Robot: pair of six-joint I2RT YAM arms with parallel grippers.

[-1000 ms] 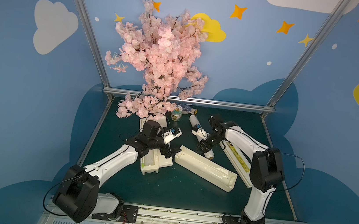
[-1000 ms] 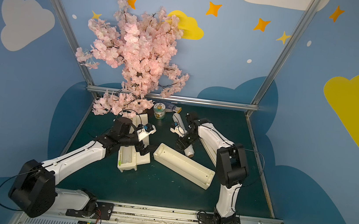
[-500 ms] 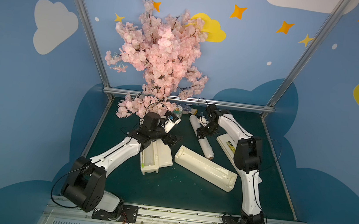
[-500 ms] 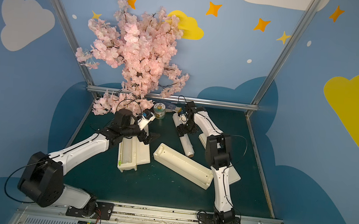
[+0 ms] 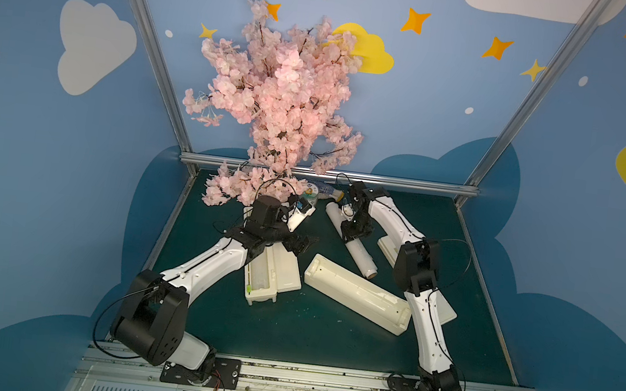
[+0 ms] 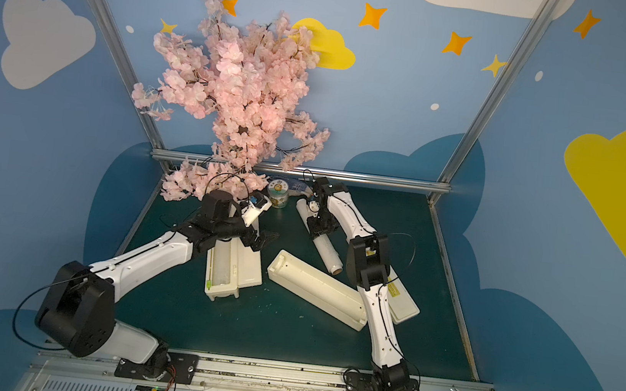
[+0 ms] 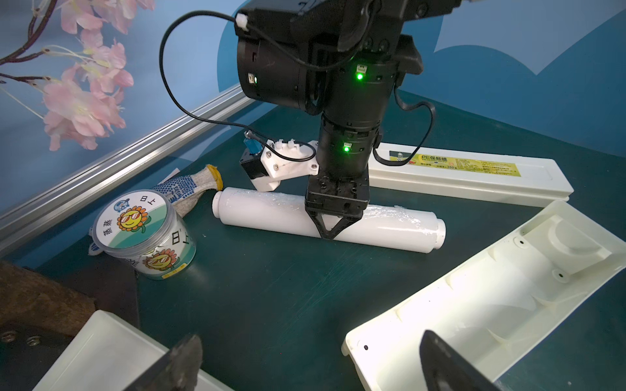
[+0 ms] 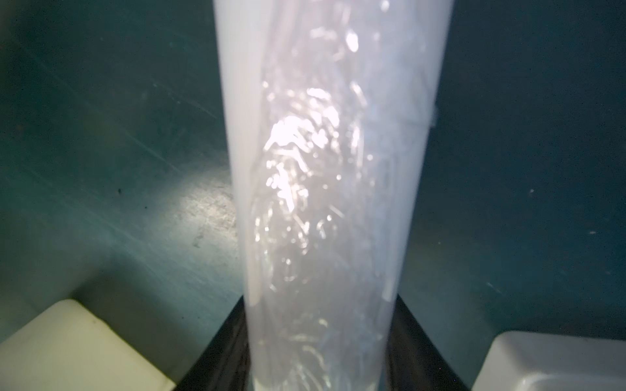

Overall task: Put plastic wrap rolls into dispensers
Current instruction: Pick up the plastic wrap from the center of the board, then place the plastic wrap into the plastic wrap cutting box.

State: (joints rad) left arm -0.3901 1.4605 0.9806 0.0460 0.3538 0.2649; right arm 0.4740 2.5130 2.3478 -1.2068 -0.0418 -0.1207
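Green desk (image 5: 287,334) in a blue starry booth. My right hand (image 7: 333,225) has just closed on the loose plastic wrap roll (image 7: 264,211) beside the empty dispenser (image 7: 474,304), ready to lift; my left hand (image 7: 308,338) stays spread.

I count two plastic wrap rolls (image 5: 361,255): one bare at one o'clock, one inside the nine o'clock box (image 5: 288,272). Two open dispensers (image 5: 356,295), plus one yellow-labelled cream case (image 7: 467,182) at three. At twelve: one jar (image 6: 278,197), one glove (image 7: 189,188), one blossom branch (image 5: 279,92). Two arms (image 5: 210,269).
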